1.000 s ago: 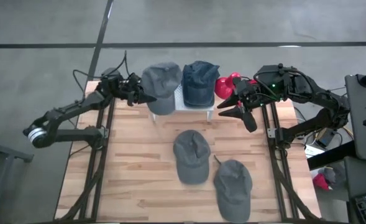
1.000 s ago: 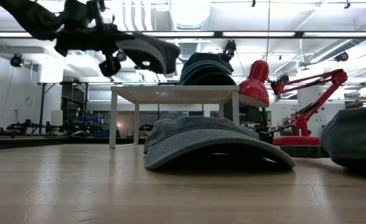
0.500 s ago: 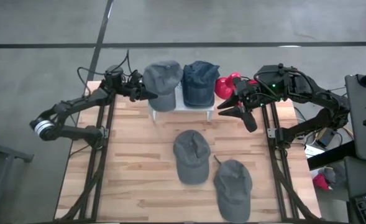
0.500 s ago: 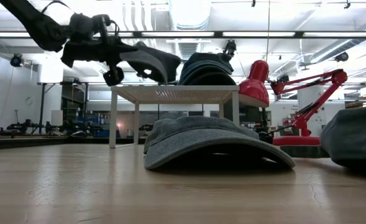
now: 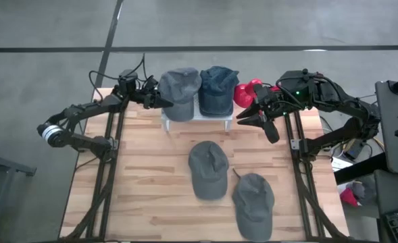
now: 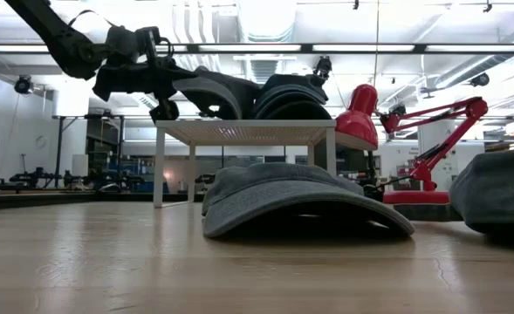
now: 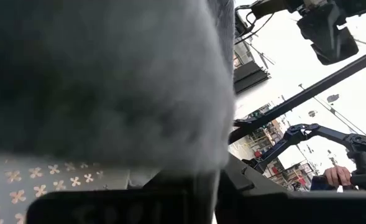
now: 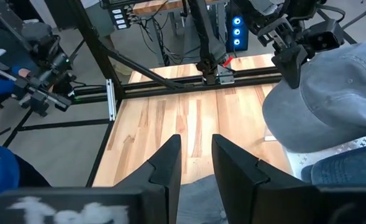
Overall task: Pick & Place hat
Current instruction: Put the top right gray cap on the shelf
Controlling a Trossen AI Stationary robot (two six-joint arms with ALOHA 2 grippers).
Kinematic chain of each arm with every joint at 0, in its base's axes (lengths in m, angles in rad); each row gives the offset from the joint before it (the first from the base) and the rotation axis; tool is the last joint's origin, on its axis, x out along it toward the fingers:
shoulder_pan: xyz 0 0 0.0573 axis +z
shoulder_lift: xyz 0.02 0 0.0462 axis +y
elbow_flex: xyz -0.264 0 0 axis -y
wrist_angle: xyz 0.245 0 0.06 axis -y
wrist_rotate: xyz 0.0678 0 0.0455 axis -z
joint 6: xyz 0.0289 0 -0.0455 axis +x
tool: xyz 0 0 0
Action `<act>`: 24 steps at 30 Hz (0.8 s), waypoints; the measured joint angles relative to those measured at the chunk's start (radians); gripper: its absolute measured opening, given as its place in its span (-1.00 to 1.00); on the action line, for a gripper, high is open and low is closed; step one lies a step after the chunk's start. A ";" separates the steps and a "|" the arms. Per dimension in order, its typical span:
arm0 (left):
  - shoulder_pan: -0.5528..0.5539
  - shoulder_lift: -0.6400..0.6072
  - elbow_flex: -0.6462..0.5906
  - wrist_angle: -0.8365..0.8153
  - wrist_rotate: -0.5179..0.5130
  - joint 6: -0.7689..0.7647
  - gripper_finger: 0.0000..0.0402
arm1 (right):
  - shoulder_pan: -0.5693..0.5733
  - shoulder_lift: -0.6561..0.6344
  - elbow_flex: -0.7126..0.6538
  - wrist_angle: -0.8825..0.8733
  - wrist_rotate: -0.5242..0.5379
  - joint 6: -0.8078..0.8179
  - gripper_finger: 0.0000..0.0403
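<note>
You were at the placing step: left end effector (image 5: 159,102) was starting to release the grey hat (image 5: 180,93), set down on the white shelf (image 5: 196,116) at the surface's (image 5: 144,175) far edge, touching the blue hat (image 5: 217,88); next you'd need to finish letting go. Right end effector (image 5: 253,116) hung released by the red lamp (image 5: 247,92), idle. Count: several hats (2 grey on surface, 1 grey held, a stack on shelf with a blue one on top), 2 arms, 1 shelf, 1 lamp.

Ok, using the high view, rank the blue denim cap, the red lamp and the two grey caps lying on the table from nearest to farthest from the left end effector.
From the left end effector, at the shelf's left end:
1. Blue denim cap, on the shelf.
2. Grey cap at table centre.
3. Red lamp, beyond the shelf's right end; close to the centre cap's distance, so these two are hard to separate.
4. Grey cap at the near right.
</note>
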 joint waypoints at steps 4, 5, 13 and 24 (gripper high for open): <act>0.002 0.003 0.000 -0.005 -0.007 -0.004 -0.80 | 0.000 0.000 0.000 0.000 0.000 0.008 -0.58; 0.002 0.003 0.000 -0.005 -0.007 -0.005 -0.78 | 0.000 0.000 0.000 0.000 0.000 0.008 -0.57; 0.003 0.001 0.005 -0.005 -0.005 0.001 -0.63 | 0.000 0.000 0.000 0.004 0.000 0.008 -0.51; 0.004 0.000 0.032 -0.009 -0.002 0.017 -0.58 | 0.000 0.000 0.000 0.006 -0.001 0.004 -0.54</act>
